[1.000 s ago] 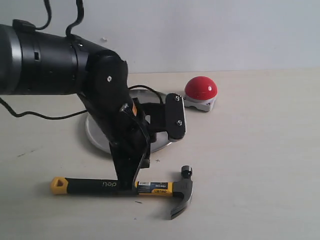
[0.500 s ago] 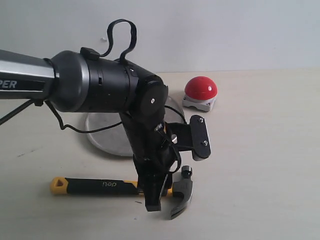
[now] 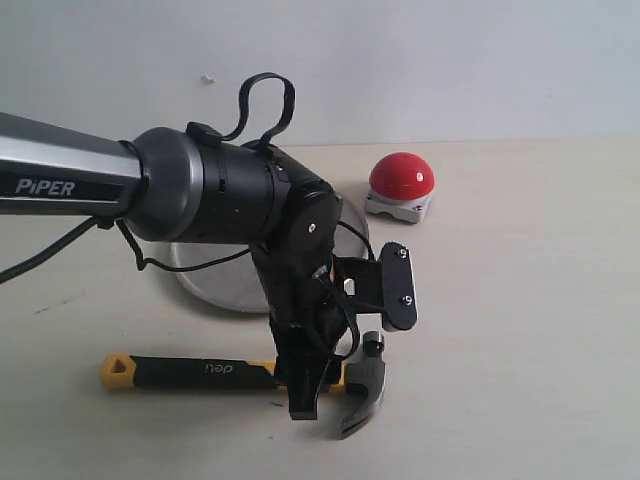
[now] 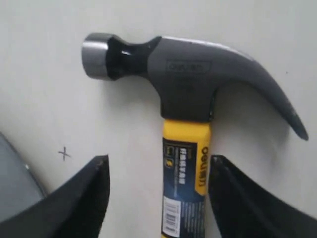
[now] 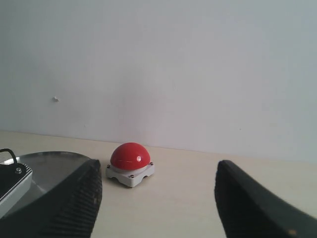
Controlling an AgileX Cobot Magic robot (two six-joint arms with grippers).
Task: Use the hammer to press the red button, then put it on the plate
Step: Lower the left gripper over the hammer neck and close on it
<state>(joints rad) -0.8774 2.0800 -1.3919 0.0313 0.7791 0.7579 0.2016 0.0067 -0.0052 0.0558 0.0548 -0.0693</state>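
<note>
The hammer (image 3: 200,371) lies flat on the table near its front edge, dark head (image 4: 185,89) to the right and yellow end to the left. My left gripper (image 3: 304,398) points down over it, open, its fingers on either side of the yellow neck (image 4: 185,148) just below the head. One finger (image 4: 233,198) sits almost against the handle; the other stands well off. The red button (image 3: 401,176) sits on its grey base at the back right. The steel plate (image 3: 210,285) lies behind the left arm, partly hidden. My right gripper (image 5: 158,168) is open and holds nothing, facing the red button (image 5: 130,155) from a distance.
The left arm's thick black body and cables (image 3: 220,190) hang over the plate and the middle of the hammer. A pale wall closes the table's far side. The right gripper does not show in the exterior view.
The left arm has swung right along the handle, from its middle to just below the head, then settled slightly. The hammer, button and plate have not moved.
</note>
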